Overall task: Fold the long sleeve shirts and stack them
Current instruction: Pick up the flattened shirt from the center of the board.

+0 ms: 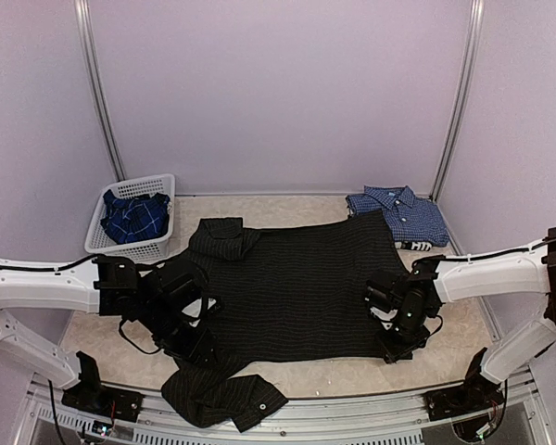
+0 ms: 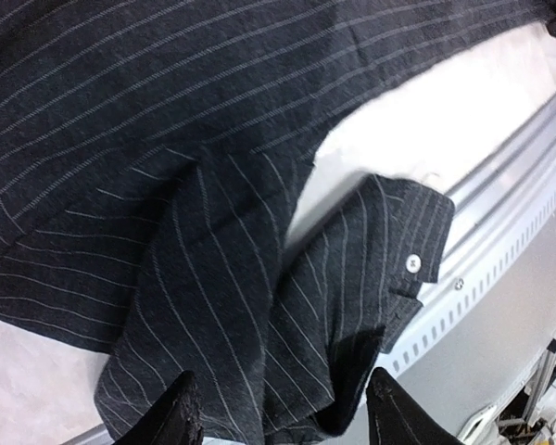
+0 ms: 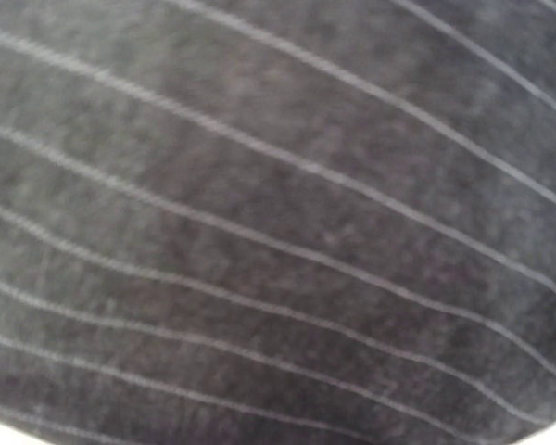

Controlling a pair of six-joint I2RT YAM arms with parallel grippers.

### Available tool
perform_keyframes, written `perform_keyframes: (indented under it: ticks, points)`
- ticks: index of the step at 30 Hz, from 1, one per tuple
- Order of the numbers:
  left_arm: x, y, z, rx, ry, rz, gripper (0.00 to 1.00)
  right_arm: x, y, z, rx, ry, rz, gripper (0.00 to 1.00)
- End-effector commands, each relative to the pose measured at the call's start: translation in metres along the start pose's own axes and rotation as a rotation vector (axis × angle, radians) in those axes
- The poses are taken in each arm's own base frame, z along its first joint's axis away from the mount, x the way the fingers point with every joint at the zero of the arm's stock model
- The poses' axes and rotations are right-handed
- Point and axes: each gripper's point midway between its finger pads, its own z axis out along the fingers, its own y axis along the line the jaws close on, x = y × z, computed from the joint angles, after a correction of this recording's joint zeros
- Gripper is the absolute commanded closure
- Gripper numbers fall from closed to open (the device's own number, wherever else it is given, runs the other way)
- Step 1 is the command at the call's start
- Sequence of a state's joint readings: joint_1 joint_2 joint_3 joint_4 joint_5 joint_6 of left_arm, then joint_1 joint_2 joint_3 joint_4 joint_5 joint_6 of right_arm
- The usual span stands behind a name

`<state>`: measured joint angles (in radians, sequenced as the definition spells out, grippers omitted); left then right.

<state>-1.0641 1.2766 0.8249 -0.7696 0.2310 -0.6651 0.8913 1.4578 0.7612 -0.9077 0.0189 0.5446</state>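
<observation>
You are looking down at a pale table (image 1: 287,206). The biggest thing on it is the black shirt with thin pale stripes (image 1: 296,287). It lies spread out flat in the middle, with its collar toward the left.

At the back left stands a white basket (image 1: 100,232). The dark blue plaid shirt (image 1: 137,218) sits bunched up inside it. At the back right, the blue-and-white checked shirt (image 1: 403,215) lies folded, just beside the black shirt's far corner.

One black sleeve (image 1: 222,394) is crumpled at the near edge of the table, in front of your left arm.

Your left gripper (image 1: 196,348) hangs over the near left part of the black shirt. In the left wrist view its two fingers (image 2: 181,417) stand apart, and the folded sleeve lies under the gap.

Your right gripper (image 1: 398,348) is down at the shirt's near right edge. The right wrist view shows only striped cloth, very close, so you cannot tell how wide it is or if it holds anything.

A small white button (image 2: 410,265) shows on the cuff.
</observation>
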Motion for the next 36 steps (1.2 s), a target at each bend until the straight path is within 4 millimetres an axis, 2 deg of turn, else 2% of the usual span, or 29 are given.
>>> perform_keyframes:
  ticks: [1, 6, 12, 15, 19, 23, 25, 30, 33, 35, 36]
  points:
    - [0.031, -0.028, -0.006, 0.104, 0.060, 0.068, 0.43, 0.000, 0.001, 0.000, 0.011, 0.003, -0.009, 0.68]
    - [0.056, -0.039, -0.004, 0.044, 0.090, 0.166, 0.42, 0.001, 0.001, 0.004, 0.017, 0.018, -0.015, 0.83]
    - [0.058, -0.068, 0.005, -0.028, 0.059, 0.388, 0.43, 0.000, 0.003, 0.002, 0.002, 0.011, -0.019, 0.95]
    - [0.063, -0.065, 0.022, -0.105, 0.100, 0.468, 0.43, 0.000, 0.004, 0.001, -0.001, 0.009, -0.020, 0.98]
    - [0.067, -0.050, 0.045, -0.209, 0.161, 0.525, 0.43, -0.001, 0.004, -0.001, -0.003, 0.005, -0.018, 1.00]
    - [0.069, -0.034, 0.056, -0.283, 0.199, 0.542, 0.46, 0.000, 0.004, 0.000, -0.006, 0.007, -0.015, 1.00]
    - [0.070, -0.029, 0.059, -0.305, 0.211, 0.547, 0.51, 0.000, 0.005, 0.000, -0.008, 0.009, -0.015, 1.00]
    - [0.073, -0.031, 0.060, -0.289, 0.233, 0.551, 0.74, 0.001, 0.005, 0.000, -0.006, 0.013, -0.018, 1.00]
    - [0.074, -0.041, 0.054, -0.234, 0.234, 0.553, 0.87, 0.000, 0.005, 0.000, -0.003, 0.010, -0.018, 1.00]
    - [0.072, -0.046, 0.046, -0.199, 0.224, 0.552, 1.00, 0.000, 0.004, 0.000, 0.003, 0.010, -0.017, 1.00]
    - [0.071, -0.045, 0.042, -0.187, 0.222, 0.542, 1.00, -0.001, 0.004, -0.001, 0.004, 0.010, -0.014, 1.00]
